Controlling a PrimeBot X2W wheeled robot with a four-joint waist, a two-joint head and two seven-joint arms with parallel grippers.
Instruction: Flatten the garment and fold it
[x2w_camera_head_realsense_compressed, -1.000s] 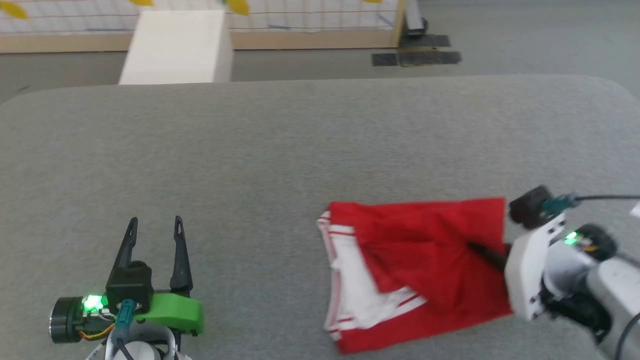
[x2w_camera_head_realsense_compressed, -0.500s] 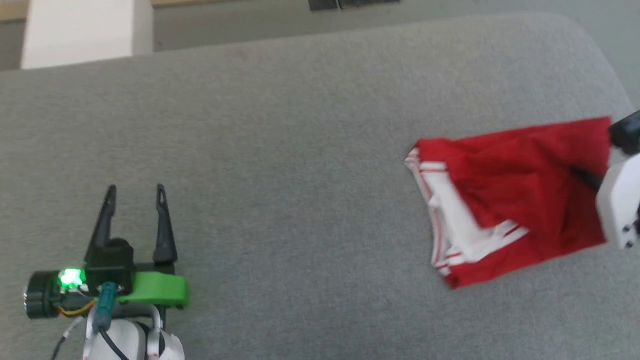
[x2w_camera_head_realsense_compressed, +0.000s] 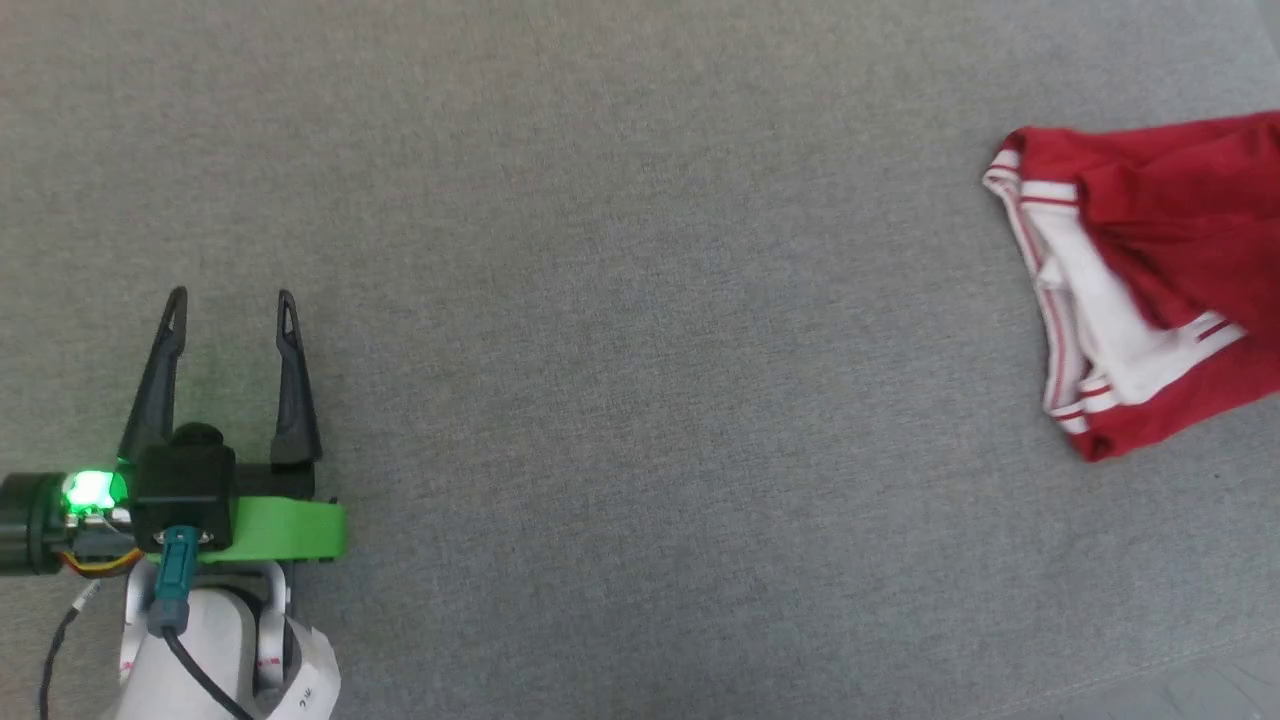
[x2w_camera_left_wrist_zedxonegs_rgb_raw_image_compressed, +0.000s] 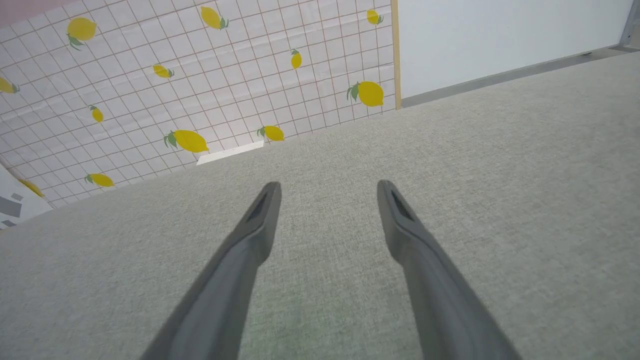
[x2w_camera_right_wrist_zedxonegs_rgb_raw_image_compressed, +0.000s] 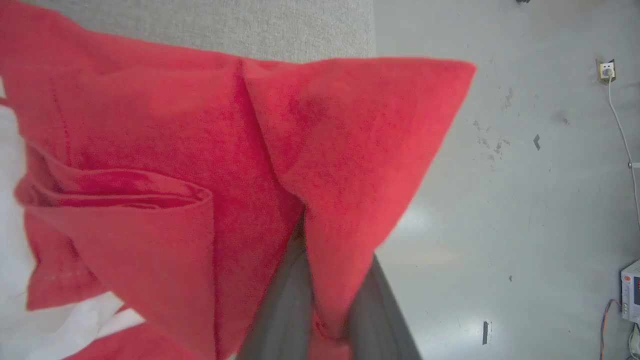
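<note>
The garment (x2w_camera_head_realsense_compressed: 1150, 270) is a red shirt with white, red-striped sleeves, lying bunched on the grey table at the right edge of the head view. In the right wrist view my right gripper (x2w_camera_right_wrist_zedxonegs_rgb_raw_image_compressed: 325, 285) is shut on a fold of the garment (x2w_camera_right_wrist_zedxonegs_rgb_raw_image_compressed: 150, 130). One red corner sticks out past the table edge over the floor. My left gripper (x2w_camera_head_realsense_compressed: 232, 297) rests at the lower left, open and holding nothing, far from the shirt. The left wrist view shows the left gripper (x2w_camera_left_wrist_zedxonegs_rgb_raw_image_compressed: 328, 186) with its fingers spread over bare grey cloth.
The grey table (x2w_camera_head_realsense_compressed: 620, 300) stretches wide between the left gripper and the shirt; its near edge shows at the lower right corner. A lemon-patterned wall (x2w_camera_left_wrist_zedxonegs_rgb_raw_image_compressed: 200, 75) stands beyond the table. Grey floor (x2w_camera_right_wrist_zedxonegs_rgb_raw_image_compressed: 500, 175) with a wall socket and cable lies past the table edge.
The head view has swung down and right. Against the left gripper, the garment has shifted to the right, still held by the right gripper, which has left the head view.
</note>
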